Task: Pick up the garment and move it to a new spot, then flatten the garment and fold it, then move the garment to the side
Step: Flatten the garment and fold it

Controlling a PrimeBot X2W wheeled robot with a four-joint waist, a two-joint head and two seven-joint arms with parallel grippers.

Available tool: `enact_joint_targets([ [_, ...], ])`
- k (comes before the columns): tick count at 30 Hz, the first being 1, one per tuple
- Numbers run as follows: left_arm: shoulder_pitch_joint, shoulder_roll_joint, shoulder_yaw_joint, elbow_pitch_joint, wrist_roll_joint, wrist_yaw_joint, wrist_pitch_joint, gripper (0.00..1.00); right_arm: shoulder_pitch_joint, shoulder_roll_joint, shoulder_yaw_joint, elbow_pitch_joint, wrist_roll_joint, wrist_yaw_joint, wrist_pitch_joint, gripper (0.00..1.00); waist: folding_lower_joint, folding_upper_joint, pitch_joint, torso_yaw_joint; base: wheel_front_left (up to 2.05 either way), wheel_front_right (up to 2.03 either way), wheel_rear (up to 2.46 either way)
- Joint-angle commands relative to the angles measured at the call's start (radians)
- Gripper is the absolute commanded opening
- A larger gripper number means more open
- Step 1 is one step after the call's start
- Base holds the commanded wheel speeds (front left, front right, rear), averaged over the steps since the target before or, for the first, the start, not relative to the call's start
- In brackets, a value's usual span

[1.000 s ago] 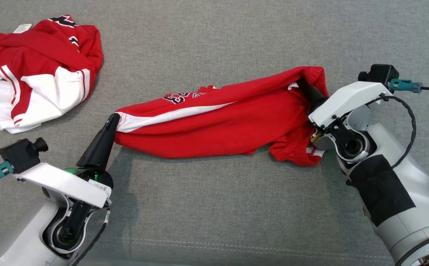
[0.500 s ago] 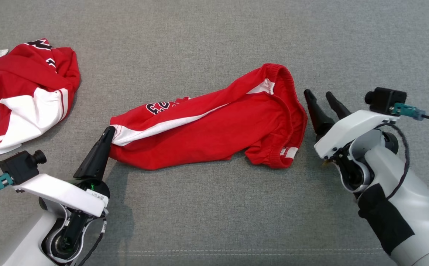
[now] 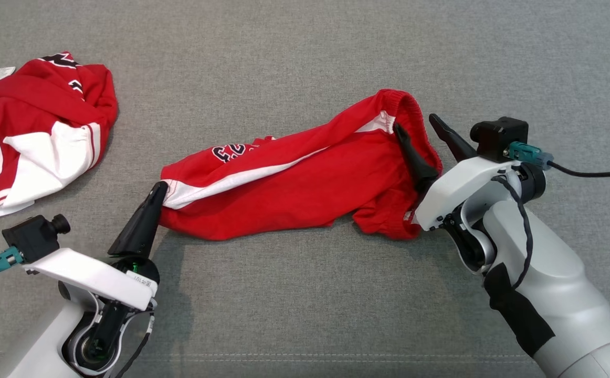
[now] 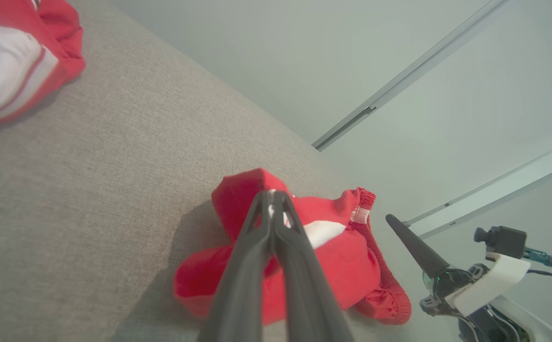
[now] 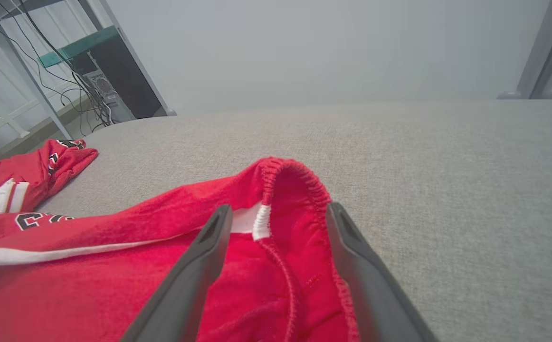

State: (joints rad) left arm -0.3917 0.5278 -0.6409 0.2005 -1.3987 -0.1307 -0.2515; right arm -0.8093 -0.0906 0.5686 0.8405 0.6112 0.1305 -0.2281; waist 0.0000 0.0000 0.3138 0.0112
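Note:
The garment [image 3: 294,194], red shorts with a white side stripe and dark numerals, lies stretched across the grey cloth surface [image 3: 305,294]. My left gripper [image 3: 159,188] is shut on its left hem corner; the left wrist view shows those fingers [image 4: 272,194] pinching the red cloth [image 4: 342,266]. At the right end my right gripper [image 3: 414,122] is open. One finger lies over the cloth and the other outside the elastic waistband. In the right wrist view the waistband [image 5: 295,180] sits between the spread fingers of the right gripper [image 5: 280,207].
A second red and white garment [image 3: 37,131] lies crumpled at the far left. A stitched seam [image 3: 305,357] runs along the near edge of the surface. Shelving with cables [image 5: 90,71] stands beyond the far left edge in the right wrist view.
My right gripper let go of the waistband, opened and drew back, then came forward again to straddle it. The waistband end settled onto the surface. The left gripper kept its hold; the head camera shifted.

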Motion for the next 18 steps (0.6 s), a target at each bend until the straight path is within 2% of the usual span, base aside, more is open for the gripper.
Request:
enact_joint_targets([
  [1, -0.02, 0.038, 0.033, -0.022, 0.012, 0.0, -0.01, 0.0, -0.012, 0.021, -0.005, -0.001, -0.017, 0.0, 0.007, 1.0, 0.0, 0.0, 0.004, 0.008, 0.0, 0.0, 0.0],
  [5, -0.031, 0.033, 0.02, -0.028, 0.01, 0.0, -0.01, 0.0, -0.039, 0.036, -0.05, 0.062, -0.067, 0.0, 0.022, 0.99, 0.0, 0.0, 0.012, 0.027, 0.0, 0.0, 0.0],
  [7, -0.037, 0.031, 0.014, -0.032, 0.009, 0.0, -0.01, 0.0, -0.052, 0.038, -0.072, 0.089, -0.089, 0.0, 0.024, 0.88, 0.0, 0.0, 0.017, 0.036, 0.0, 0.0, 0.0],
  [8, -0.039, 0.029, 0.011, -0.034, 0.008, 0.0, -0.01, 0.0, -0.056, 0.039, -0.077, 0.097, -0.095, 0.0, 0.027, 0.89, 0.0, 0.0, 0.019, 0.04, 0.0, 0.0, 0.0],
  [12, -0.048, 0.026, 0.002, -0.043, 0.005, 0.0, -0.01, 0.0, -0.056, 0.04, -0.05, 0.069, -0.083, 0.0, 0.035, 0.89, 0.0, 0.0, 0.027, 0.054, 0.0, 0.0, 0.0],
  [14, -0.05, 0.025, 0.001, -0.046, 0.003, 0.0, -0.01, 0.0, -0.056, 0.04, -0.035, 0.057, -0.085, 0.0, 0.037, 0.85, 0.0, 0.0, 0.03, 0.057, 0.0, 0.0, 0.0],
  [18, -0.051, 0.026, 0.003, -0.048, 0.001, 0.0, -0.01, 0.0, -0.051, 0.04, -0.011, 0.042, -0.089, 0.0, 0.055, 0.84, 0.0, 0.0, 0.035, 0.056, 0.0, 0.0, 0.0],
])
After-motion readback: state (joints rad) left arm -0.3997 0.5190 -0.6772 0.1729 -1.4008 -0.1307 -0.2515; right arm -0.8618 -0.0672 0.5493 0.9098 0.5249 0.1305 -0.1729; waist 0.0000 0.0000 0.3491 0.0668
